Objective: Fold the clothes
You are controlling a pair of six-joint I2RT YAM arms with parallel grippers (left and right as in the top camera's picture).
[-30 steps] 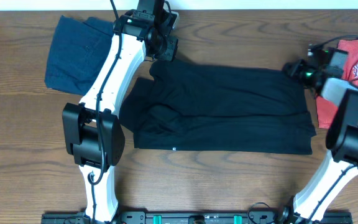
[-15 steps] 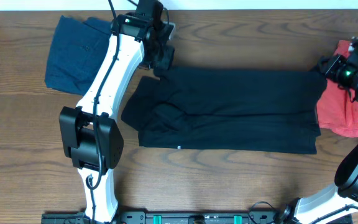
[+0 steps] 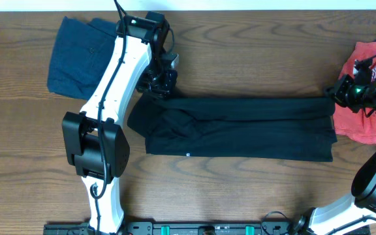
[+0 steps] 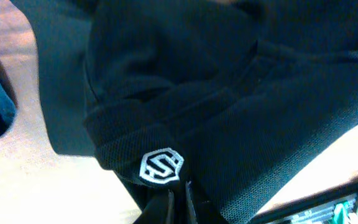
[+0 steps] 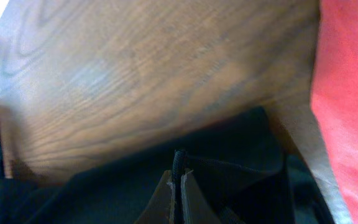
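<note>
Fingers of the left gripper are pressed together on a fold of black cloth, just below a small white badge stitched to the fabric. From overhead, this left gripper pinches the far left corner of the black T-shirt. To its left, a navy garment lies folded flat by the far left corner of the table, apart from the shirt. The black T-shirt lies across the middle of the table as a long band running left to right, with creases bunched at its left end and a white tag showing on its near edge. At the far right corner of the shirt, the right gripper is also closed, and its wrist view shows the right gripper nipping a thin edge of the black cloth between its fingertips. A red T-shirt lies folded flat by the right edge of the table, with the black shirt's right end touching it. The shirt looks light, soft and limp, so it will likely sag anywhere it is not held and drag on the wood. Corners and hems seem the best places to hold it, pinching all layers together.
</note>
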